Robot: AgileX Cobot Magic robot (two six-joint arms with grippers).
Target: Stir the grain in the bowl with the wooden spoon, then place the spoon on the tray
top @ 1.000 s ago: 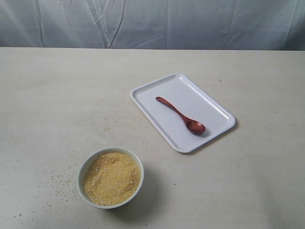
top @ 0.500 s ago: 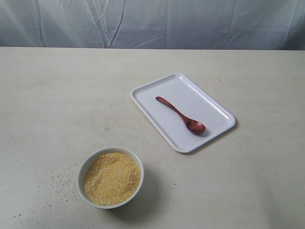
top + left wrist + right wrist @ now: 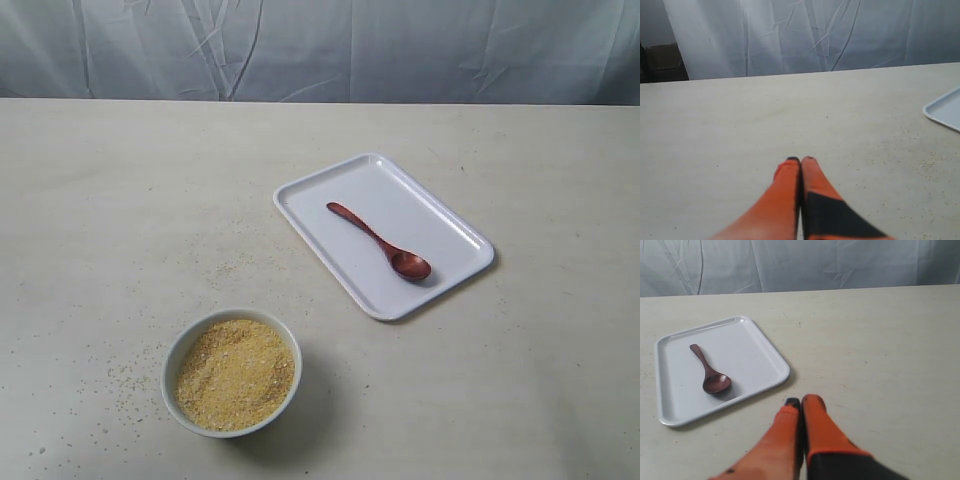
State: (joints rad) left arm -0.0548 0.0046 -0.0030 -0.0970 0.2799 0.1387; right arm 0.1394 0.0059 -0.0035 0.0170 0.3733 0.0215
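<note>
On the pale beige table point(image 3: 120, 200), the flat white rectangular tray point(image 3: 425, 225) with rounded corners sits right of centre, turned diagonally. The small round white bowl point(image 3: 232, 313) stands near the front left, well apart from the tray and filled with fine yellow-tan grain point(image 3: 235, 375); stray granules point(image 3: 235, 268) dot the tabletop between them. The slim reddish-brown wooden spoon point(image 3: 378, 240) lies flat on the tray. Its long axis is diagonal, roughly along the tray's length, with the handle end pointing far-left and the oval head near-right, hollow side up. Neither arm shows in the exterior view.

The right gripper point(image 3: 800, 401) is low over the table and aimed toward the backdrop, orange fingers pressed together and empty. The spoon point(image 3: 707, 367) lies ahead of it and off to one side, apart, with the tray's point(image 3: 750, 355) near corner closer. The left gripper point(image 3: 801, 160) is likewise low, clamped together and empty, and only a tray corner point(image 3: 945, 107) shows at that view's edge.
</note>
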